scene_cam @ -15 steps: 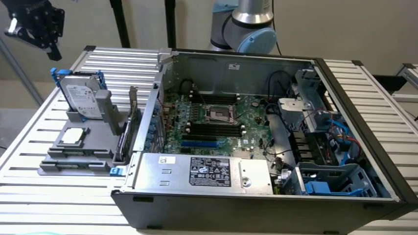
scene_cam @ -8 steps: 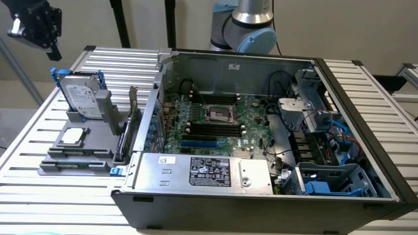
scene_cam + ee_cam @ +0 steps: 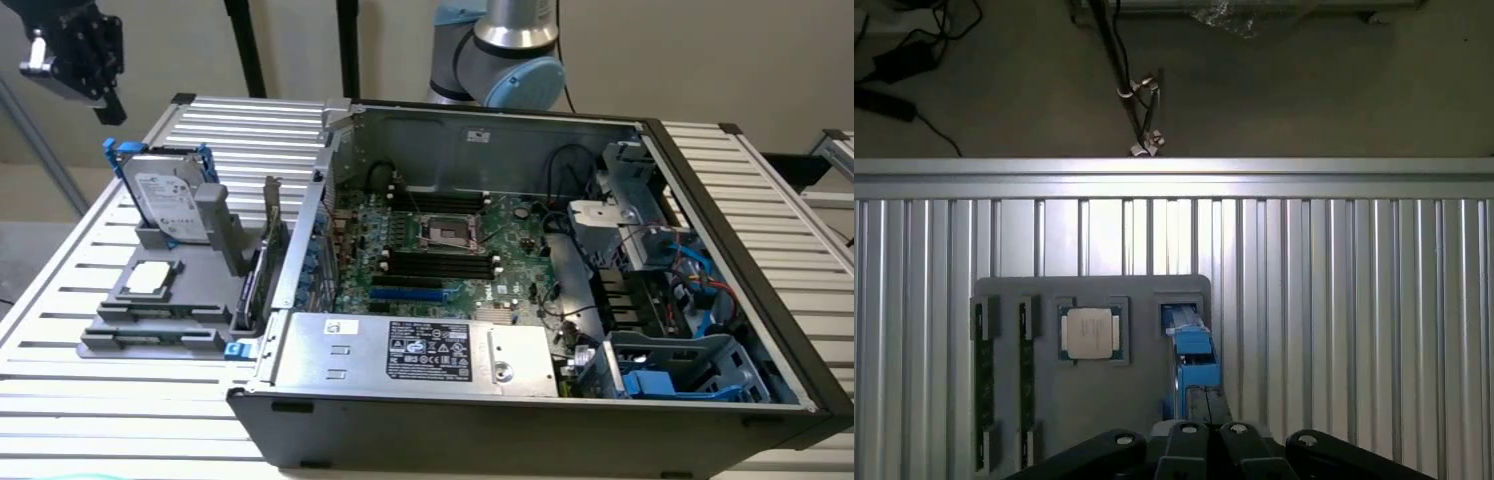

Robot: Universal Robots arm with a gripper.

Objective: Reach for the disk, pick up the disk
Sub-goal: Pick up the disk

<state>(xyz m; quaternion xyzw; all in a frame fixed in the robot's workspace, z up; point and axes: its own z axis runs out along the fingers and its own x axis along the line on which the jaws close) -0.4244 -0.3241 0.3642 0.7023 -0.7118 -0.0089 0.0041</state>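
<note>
Up high over the slatted table point(image 3: 80, 400), the claw point(image 3: 107, 108), clear of everything and touching nothing. Pinched narrow, going by the wrist view: claw point(image 3: 1209, 405) with fingertips point(image 3: 1199, 405) side by side, no real gap, nothing gripped.

Straight below the claw and well apart from it, the disk point(image 3: 167, 200). Upright on its edge in a slot of the grey tray point(image 3: 207, 290), with white label outward toward the exterior camera and blue frame round the rim. Edge-on from the wrist, disk point(image 3: 1192, 350) just ahead of the fingertips and in line with them, blue on top.

Beside the disk on the same tray, off the claw's line, a square chip point(image 3: 150, 278), flat in its recess. Past the chip, farther again from the claw, two green sticks point(image 3: 979, 380) in long narrow slots.

Lower than the claw and well off toward the exterior view's right, an open case point(image 3: 534, 420) on its side, with motherboard point(image 3: 441, 240) upward. Behind the case, the arm point(image 3: 514, 50), grey with a blue joint cap.
</note>
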